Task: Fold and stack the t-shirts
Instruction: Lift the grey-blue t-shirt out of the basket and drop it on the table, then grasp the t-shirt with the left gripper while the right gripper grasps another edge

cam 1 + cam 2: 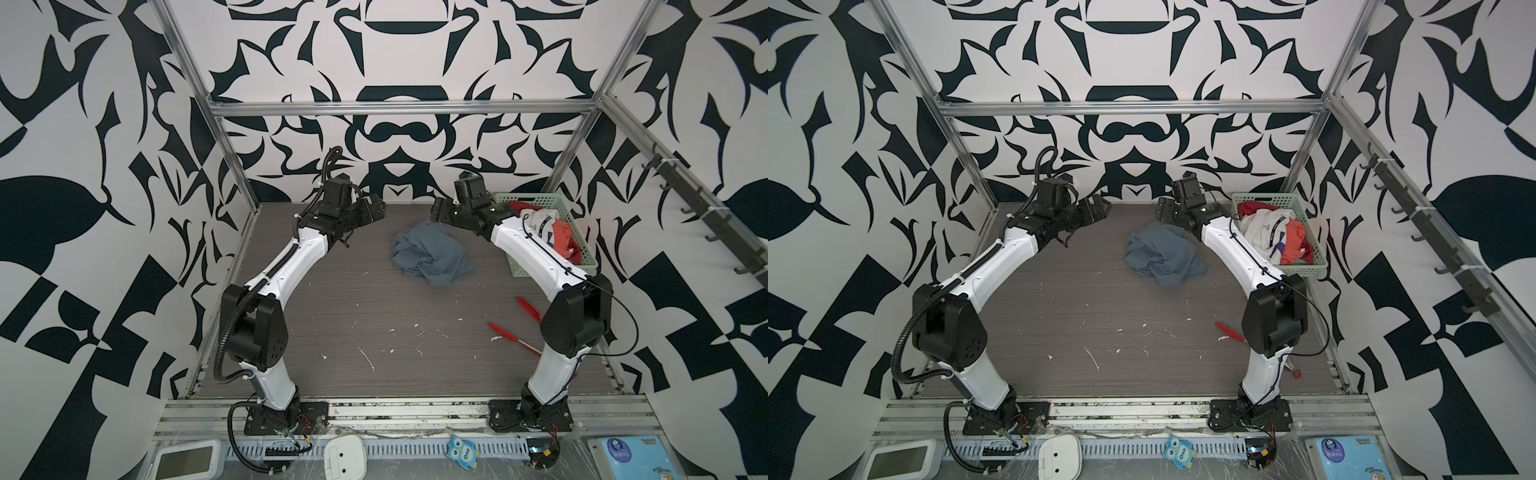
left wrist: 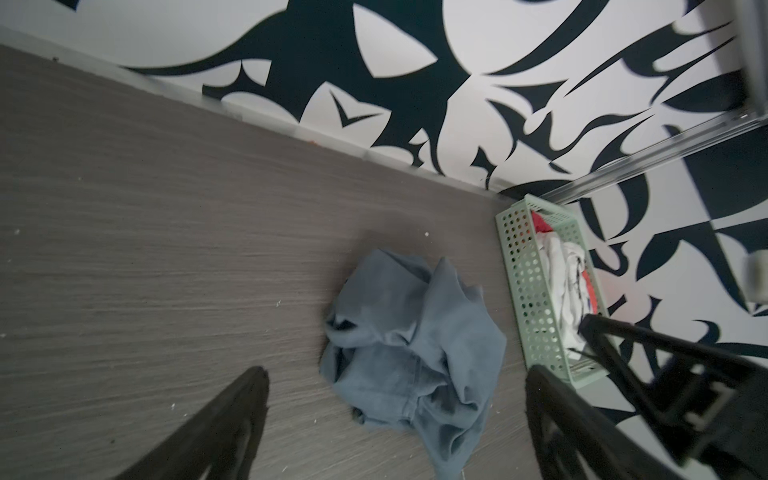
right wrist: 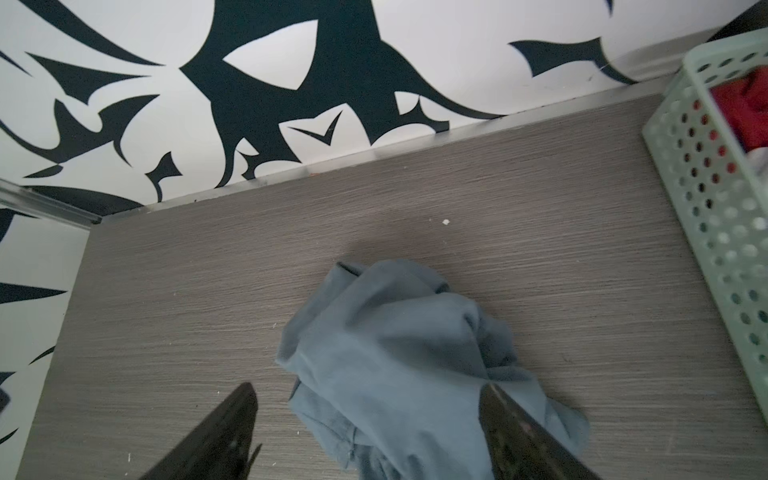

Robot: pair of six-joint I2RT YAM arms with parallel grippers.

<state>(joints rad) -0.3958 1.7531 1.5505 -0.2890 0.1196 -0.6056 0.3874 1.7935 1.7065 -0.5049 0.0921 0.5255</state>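
1. Grey wood-grain tabletop [image 1: 353,316], flecked with white scuffs, fills a metal-framed cell with black-and-white patterned walls.
2. On it, right of centre and toward the back, the blue-grey t-shirt [image 1: 432,257] lies in a crumpled heap. It is soft matte cloth, bunched into deep rounded folds, with no hem or sleeve laid out plainly.
3. The other t-shirts are one white shirt with a dark stripe [image 1: 1266,224], one red-orange shirt [image 1: 1298,241] and one dark red shirt. They sit bundled in the pale green basket [image 1: 1262,196], a rigid plastic box with perforated walls, just beside the heap but not touching it.
4. The right gripper [image 1: 436,212] hovers near the heap's far edge. Its fingers [image 3: 224,428] are spread wide and grip nothing, and the cloth rests on the table beneath them.
5. The left gripper [image 1: 376,210] hangs raised left of centre at the back, well apart from the shirt. Its fingers [image 2: 232,415] stand fully apart and empty.
6. The task looks to be at an early step: one shirt is out on the table for spreading, and nothing is folded or stacked.
7. The next move probably calls for each gripper to find an outer edge, such as a hem or shoulder, and draw the cloth flat. The folds hide those edges, so a pinch may catch several layers.
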